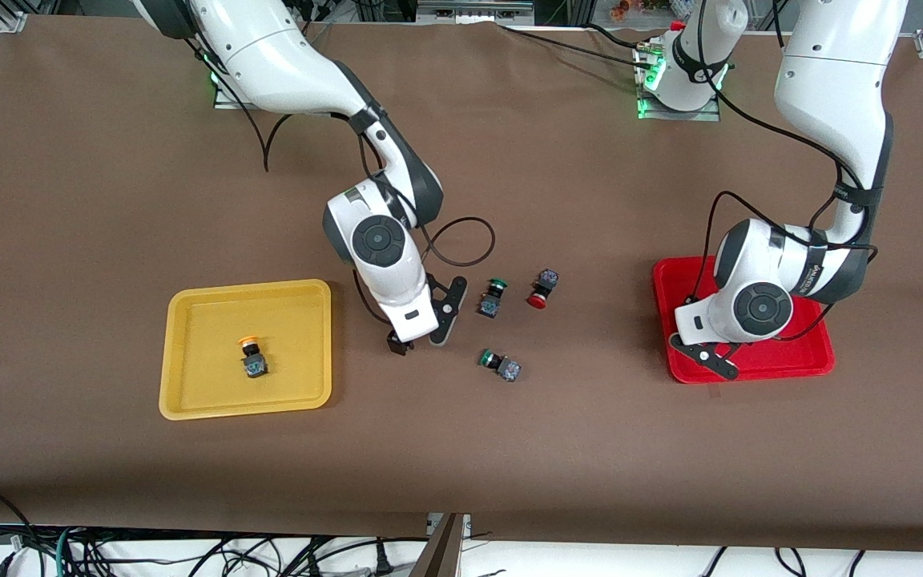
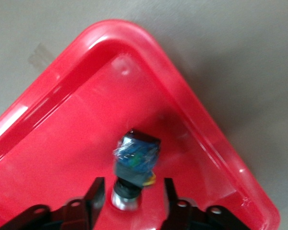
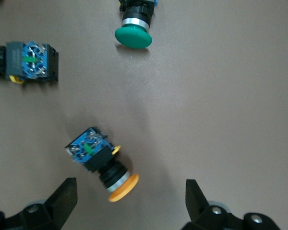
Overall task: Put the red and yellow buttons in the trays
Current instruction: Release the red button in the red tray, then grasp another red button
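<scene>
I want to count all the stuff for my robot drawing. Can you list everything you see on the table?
Yellow tray: one, yellow, toward the right arm's end of the table.
Red tray: one, red, toward the left arm's end.
Yellow buttons: two, one in the yellow tray, one on the table under the right gripper.
Red button: one, on the table between the trays.
Green buttons: two, on the table beside the red button.
Button in the red tray: one, cap hidden.
Table: one, brown.
Right gripper: open, over a yellow button.
Left gripper: open, over the red tray.
</scene>
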`<control>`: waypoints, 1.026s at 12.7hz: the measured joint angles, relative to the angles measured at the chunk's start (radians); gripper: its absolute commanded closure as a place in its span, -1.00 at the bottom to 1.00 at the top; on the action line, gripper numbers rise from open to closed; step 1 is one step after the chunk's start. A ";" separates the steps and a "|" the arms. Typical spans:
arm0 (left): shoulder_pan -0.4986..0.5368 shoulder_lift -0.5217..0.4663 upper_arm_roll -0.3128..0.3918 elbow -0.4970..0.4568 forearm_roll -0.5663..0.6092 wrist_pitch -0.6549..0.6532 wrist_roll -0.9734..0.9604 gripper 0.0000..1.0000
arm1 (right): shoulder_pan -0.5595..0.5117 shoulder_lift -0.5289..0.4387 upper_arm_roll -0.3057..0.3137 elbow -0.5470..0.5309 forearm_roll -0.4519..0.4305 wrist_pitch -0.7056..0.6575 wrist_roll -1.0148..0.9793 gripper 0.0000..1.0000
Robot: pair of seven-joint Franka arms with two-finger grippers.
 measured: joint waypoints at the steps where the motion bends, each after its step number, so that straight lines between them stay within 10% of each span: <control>1: -0.001 -0.013 -0.019 0.003 0.000 -0.002 -0.004 -1.00 | 0.001 0.012 0.001 -0.007 0.000 0.027 -0.024 -1.00; 6: -0.043 -0.071 -0.266 0.034 -0.006 -0.074 -0.466 -1.00 | 0.029 0.038 0.010 -0.081 0.006 0.171 -0.037 -0.99; 12: -0.180 0.083 -0.286 0.012 -0.055 0.157 -0.812 -1.00 | 0.010 0.030 0.012 -0.096 0.125 0.146 -0.062 -0.99; 13: -0.190 0.091 -0.286 -0.001 -0.055 0.198 -0.834 -0.73 | 0.004 0.025 0.012 -0.096 0.158 0.131 -0.080 -0.99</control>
